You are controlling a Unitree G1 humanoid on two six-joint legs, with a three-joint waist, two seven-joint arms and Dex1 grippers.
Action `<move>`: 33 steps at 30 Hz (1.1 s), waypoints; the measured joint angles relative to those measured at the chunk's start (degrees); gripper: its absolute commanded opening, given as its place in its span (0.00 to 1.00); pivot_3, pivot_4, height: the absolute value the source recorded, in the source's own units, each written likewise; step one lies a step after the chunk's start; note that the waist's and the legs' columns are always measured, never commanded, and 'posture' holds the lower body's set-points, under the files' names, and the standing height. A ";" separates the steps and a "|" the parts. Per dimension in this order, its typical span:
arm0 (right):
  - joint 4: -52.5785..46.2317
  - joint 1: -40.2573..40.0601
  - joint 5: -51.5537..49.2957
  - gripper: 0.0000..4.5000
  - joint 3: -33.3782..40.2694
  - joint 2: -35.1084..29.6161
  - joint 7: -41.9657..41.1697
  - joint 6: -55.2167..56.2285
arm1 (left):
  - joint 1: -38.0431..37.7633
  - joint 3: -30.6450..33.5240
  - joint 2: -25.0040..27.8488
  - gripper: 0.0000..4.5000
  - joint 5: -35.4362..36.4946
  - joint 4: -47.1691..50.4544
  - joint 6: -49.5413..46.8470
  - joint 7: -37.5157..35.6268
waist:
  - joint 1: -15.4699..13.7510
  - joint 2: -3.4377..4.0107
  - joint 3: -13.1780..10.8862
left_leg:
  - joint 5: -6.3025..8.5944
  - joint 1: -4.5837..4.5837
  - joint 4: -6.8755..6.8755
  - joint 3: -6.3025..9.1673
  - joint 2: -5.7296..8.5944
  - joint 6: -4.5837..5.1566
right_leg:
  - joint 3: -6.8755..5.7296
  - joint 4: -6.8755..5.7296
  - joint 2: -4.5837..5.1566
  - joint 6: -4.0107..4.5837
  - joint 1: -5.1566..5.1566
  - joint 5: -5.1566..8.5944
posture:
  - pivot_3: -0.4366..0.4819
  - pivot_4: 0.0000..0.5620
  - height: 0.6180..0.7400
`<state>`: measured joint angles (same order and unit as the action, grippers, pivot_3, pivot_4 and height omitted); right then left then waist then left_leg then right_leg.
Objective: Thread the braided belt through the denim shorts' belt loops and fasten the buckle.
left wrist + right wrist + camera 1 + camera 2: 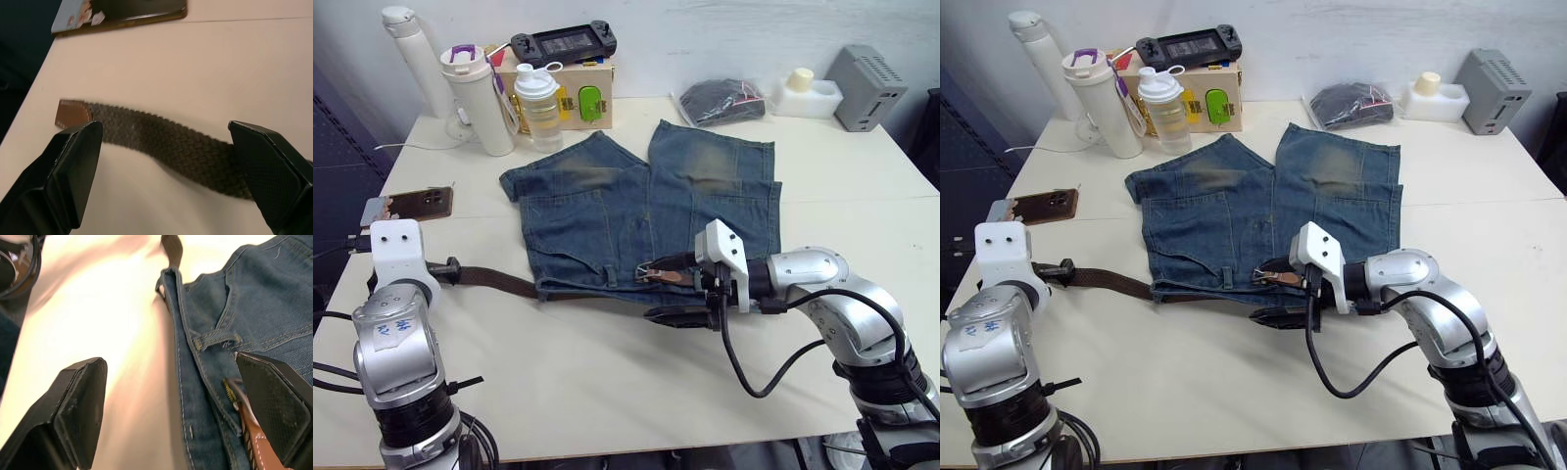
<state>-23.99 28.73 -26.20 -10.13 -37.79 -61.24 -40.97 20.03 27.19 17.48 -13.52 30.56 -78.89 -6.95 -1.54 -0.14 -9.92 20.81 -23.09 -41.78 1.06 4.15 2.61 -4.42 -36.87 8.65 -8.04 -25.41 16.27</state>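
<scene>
My left wrist view shows the belt's (161, 142) braided strap lying flat on the worktop (607, 382) between my open left hand's (166, 161) fingers. My right hand (675, 291), open too, straddles the shorts' (607, 211) waistband beside a belt loop (215, 339). Bottles (538, 106) and a phone (416, 204) stand well apart.

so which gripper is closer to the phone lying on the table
Left. The left gripper straddles the braided belt just in front of the phone; the right gripper is far off at the denim shorts waistband.
</scene>
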 measured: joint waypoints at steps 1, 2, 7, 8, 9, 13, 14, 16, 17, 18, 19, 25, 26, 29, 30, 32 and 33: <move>0.00 0.00 0.28 0.99 -0.23 0.00 0.05 0.30 | 0.00 0.35 -0.42 1.00 0.23 -0.35 0.04 0.09 | 0.01 0.00 0.00 | 0.00 0.00 0.00 0.00 0.00 0.00 | 0.00 -0.01 0.00 0.00 0.00 0.00 | 0.48 0.27 0.52; 0.00 0.01 0.45 0.99 -0.53 0.00 0.15 0.69 | 0.01 0.76 -0.92 1.00 0.57 -0.90 0.19 0.20 | 0.01 -0.01 0.00 | 0.00 0.00 0.00 0.00 -0.01 -0.01 | 0.00 -0.01 -0.01 0.00 -0.01 0.00 | 0.48 0.27 0.52; -0.26 -0.31 1.04 0.99 -1.49 0.27 1.67 1.10 | 4.29 4.95 -3.78 1.00 4.04 -7.19 2.34 1.89 | 0.00 -0.08 -0.01 | 0.00 0.00 0.00 0.02 -0.02 -0.03 | -0.03 -0.04 -0.01 0.01 -0.01 0.00 | 0.48 0.27 0.52; -0.42 -0.61 1.06 0.99 -1.82 0.29 1.97 1.10 | 4.88 5.55 -4.12 1.00 4.50 -7.68 2.51 2.14 | 0.01 -0.08 -0.01 | 0.01 0.00 0.00 0.02 -0.02 -0.04 | -0.03 -0.04 -0.01 0.01 -0.01 0.00 | 0.48 0.27 0.52; -0.54 -0.98 1.08 0.99 -2.23 0.31 2.21 1.11 | 5.71 6.34 -4.70 1.00 4.90 -8.35 2.61 2.49 | 0.01 -0.08 -0.01 | 0.01 0.00 0.00 0.02 -0.02 -0.04 | -0.03 -0.04 -0.01 0.01 -0.01 0.00 | 0.48 0.27 0.52; -0.69 -1.88 1.46 0.99 -3.06 0.66 3.74 1.11 | 7.12 7.84 -5.73 1.00 6.59 -9.75 2.66 3.79 | 0.02 -0.09 -0.01 | 0.01 0.00 0.00 0.01 -0.02 -0.04 | -0.04 -0.05 -0.01 0.01 -0.01 0.00 | 0.48 0.27 0.52; -0.69 -1.94 1.48 0.99 -3.06 0.71 4.14 1.11 | 7.49 8.10 -5.83 1.00 6.70 -10.22 2.66 4.12 | 0.02 -0.09 -0.01 | 0.01 0.00 0.00 0.01 -0.02 -0.04 | -0.05 -0.05 -0.02 0.01 -0.01 0.00 | 0.48 0.27 0.52; -0.70 -1.94 1.45 0.99 -3.06 0.96 4.64 1.11 | 7.58 8.10 -5.83 1.00 6.95 -10.54 2.67 4.89 | 0.02 -0.09 -0.01 | 0.01 0.00 0.00 0.01 -0.02 -0.04 | -0.05 -0.05 -0.02 0.01 -0.01 0.00 | 0.48 0.27 0.52; -0.70 -1.94 1.44 0.99 -3.05 1.10 4.81 1.11 | 7.47 8.00 -5.84 1.00 7.07 -10.54 2.68 5.05 | 0.04 -0.08 -0.01 | 0.01 0.00 0.00 0.01 -0.02 -0.04 | -0.05 -0.06 -0.02 0.01 -0.01 0.00 | 0.48 0.27 0.52; -0.70 -1.94 1.41 0.99 -3.05 1.21 4.98 1.10 | 7.27 7.87 -5.88 1.00 7.22 -10.53 2.74 5.16 | 0.04 -0.08 -0.01 | 0.01 0.01 0.00 0.01 -0.02 -0.04 | -0.05 -0.06 -0.02 0.01 -0.01 0.00 | 0.48 0.27 0.52; -0.70 -1.93 1.41 0.99 -3.05 1.32 5.16 1.10 | 6.96 7.79 -6.00 1.00 7.40 -10.48 2.81 5.34 | 0.04 -0.08 -0.01 | 0.01 0.01 0.00 0.00 -0.02 -0.04 | -0.05 -0.06 -0.02 0.01 -0.01 0.00 | 0.48 0.27 0.52; -1.74 -1.92 0.66 0.99 -2.93 1.66 6.55 0.81 | 4.30 8.04 -8.26 1.00 8.45 -9.91 5.36 6.87 | 0.09 0.06 0.07 | 0.02 0.15 0.01 -0.07 0.00 -0.07 | 0.02 -0.05 0.00 0.01 0.03 0.00 | 0.48 0.27 0.52; -2.03 -1.92 0.37 0.99 -2.88 1.67 6.80 0.74 | 4.09 8.35 -8.50 1.00 8.85 -9.95 5.73 6.88 | 0.09 0.10 0.10 | 0.03 0.19 0.01 -0.08 0.00 -0.08 | 0.02 -0.04 0.00 0.01 0.05 0.00 | 0.48 0.27 0.52; -2.67 -1.93 0.11 1.00 -2.84 1.68 7.55 0.54 | 3.97 9.93 -9.33 0.74 9.54 -9.97 6.40 7.25 | 0.07 0.17 0.14 | 0.04 0.39 0.08 -0.08 0.00 -0.11 | 0.03 0.00 0.01 0.01 0.25 0.01 | 0.48 0.27 0.52; -2.67 -1.93 0.10 1.00 -2.84 1.68 7.97 0.47 | 3.97 10.45 -9.50 0.68 9.98 -9.99 6.43 7.27 | 0.04 0.18 0.14 | 0.06 0.67 0.19 -0.08 0.00 -0.13 | 0.03 0.07 0.02 0.01 0.52 0.01 | 0.48 0.27 0.52; -2.71 -1.92 0.06 1.00 -2.79 1.68 8.48 0.45 | 4.19 11.24 -9.91 0.50 10.69 -10.03 6.43 7.37 | 0.01 0.21 0.14 | 0.14 1.06 0.39 -0.07 -0.01 -0.28 | 0.00 0.36 0.01 0.01 0.98 0.01 | 0.48 0.27 0.52; -2.72 -1.92 0.00 1.00 -2.76 1.71 8.64 0.45 | 4.31 11.86 -10.06 0.40 11.07 -10.03 6.43 7.43 | -0.10 0.21 0.14 | 0.17 1.06 0.39 -0.05 0.00 -0.33 | 0.00 0.36 0.03 0.01 1.00 0.01 | 0.48 0.27 0.52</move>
<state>-26.71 26.81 -26.21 -12.89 -36.08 -52.60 -40.52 24.34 39.04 7.42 -2.44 20.53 -72.47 0.48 -1.64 0.07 -9.77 20.98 -22.04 -41.39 1.00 4.15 2.28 -4.42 -36.51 8.68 -8.03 -24.41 16.28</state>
